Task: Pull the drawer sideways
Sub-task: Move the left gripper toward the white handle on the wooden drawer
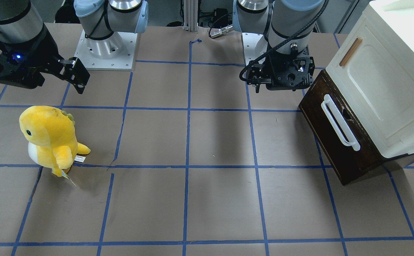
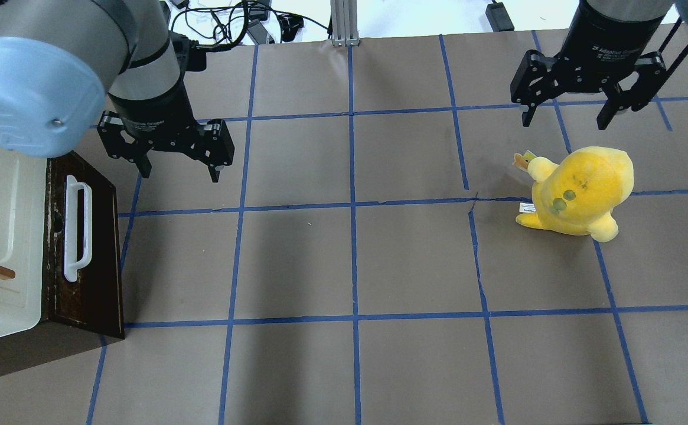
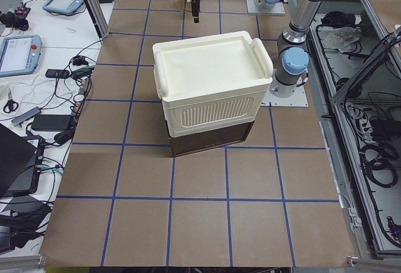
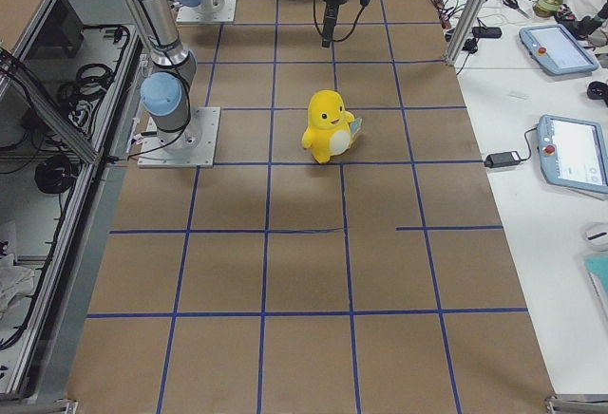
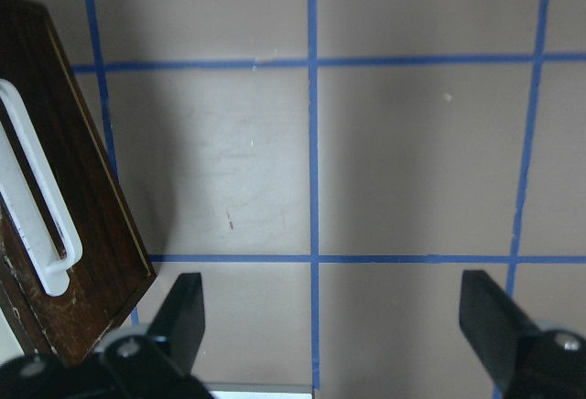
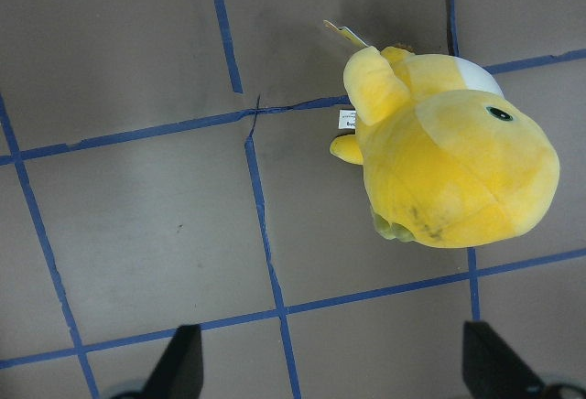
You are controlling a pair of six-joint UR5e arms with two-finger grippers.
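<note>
Drawer (image 1: 329, 144) — dark brown front, long white bar handle (image 1: 340, 122) — sits untouched, left gripper (image 2: 181, 175) and right gripper (image 2: 563, 124) spread apart.

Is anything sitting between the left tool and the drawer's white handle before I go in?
Nothing visible. The left tool hangs open above bare table beside the drawer, with only table surface between it and the white handle. The yellow plush toy stands far off across the table.
</note>
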